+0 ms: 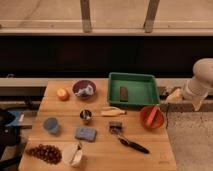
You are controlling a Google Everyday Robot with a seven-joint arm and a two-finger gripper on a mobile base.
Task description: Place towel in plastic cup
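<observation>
Carrying everything: the wooden worktop (pixel 155 135), with its items spread out so that one arm can reach each from above.
Arm: the pale arm (pixel 202 80) hangs off the worktop's right end, clear of all items. I judge the reach has not begun.
Green tray (pixel 132 76): back right, nearest the arm, and no part of my task.
Purple bowl (pixel 75 90): back centre. It cradles the crumpled pale cloth that I take for the towel (pixel 86 91), lying loose, which suits a pick from above.
Plastic cup: the blue cup (pixel 49 125) stands upright near the left edge with its mouth up to receive, well apart from the bowl.
Pincer (pixel 175 95): just beside the tray's right corner. It is apart.
</observation>
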